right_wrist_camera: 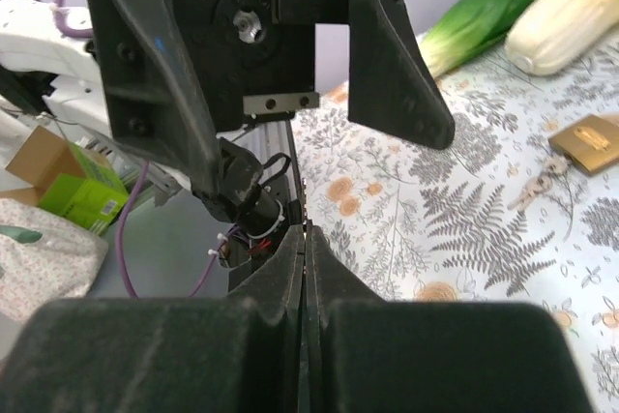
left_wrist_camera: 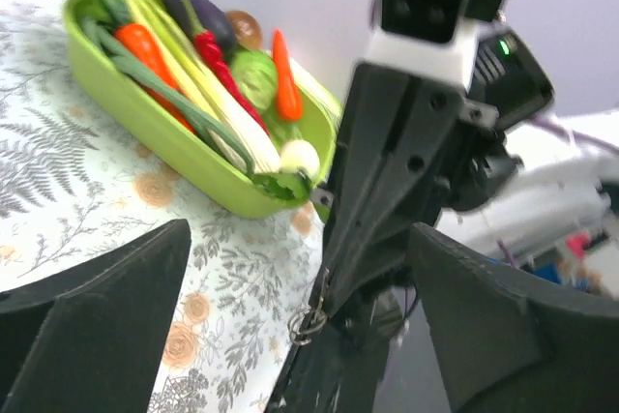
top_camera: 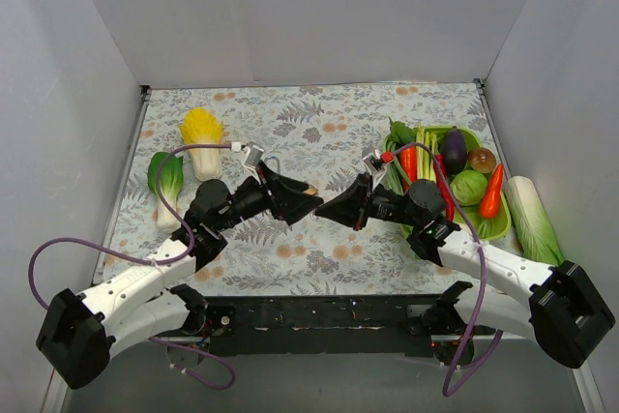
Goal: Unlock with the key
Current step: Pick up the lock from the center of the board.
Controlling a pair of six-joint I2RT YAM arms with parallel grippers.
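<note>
A brass padlock (top_camera: 308,191) (right_wrist_camera: 585,142) lies flat on the floral cloth, a small bunch of keys (right_wrist_camera: 537,181) beside it. My left gripper (top_camera: 290,202) (left_wrist_camera: 300,336) is open with nothing between its fingers (left_wrist_camera: 97,326), its tips just left of the padlock. My right gripper (top_camera: 327,210) (right_wrist_camera: 308,239) faces it tip to tip and is shut. In the left wrist view a thin key (left_wrist_camera: 320,291) with a wire ring (left_wrist_camera: 304,325) sticks out of the seam between the right fingers.
A green tray (top_camera: 495,231) (left_wrist_camera: 193,157) of vegetables stands at the right, with a long white-green vegetable (top_camera: 534,220) beside it. A yellow cabbage (top_camera: 201,137) and a bok choy (top_camera: 166,181) lie at the left. White walls close in three sides.
</note>
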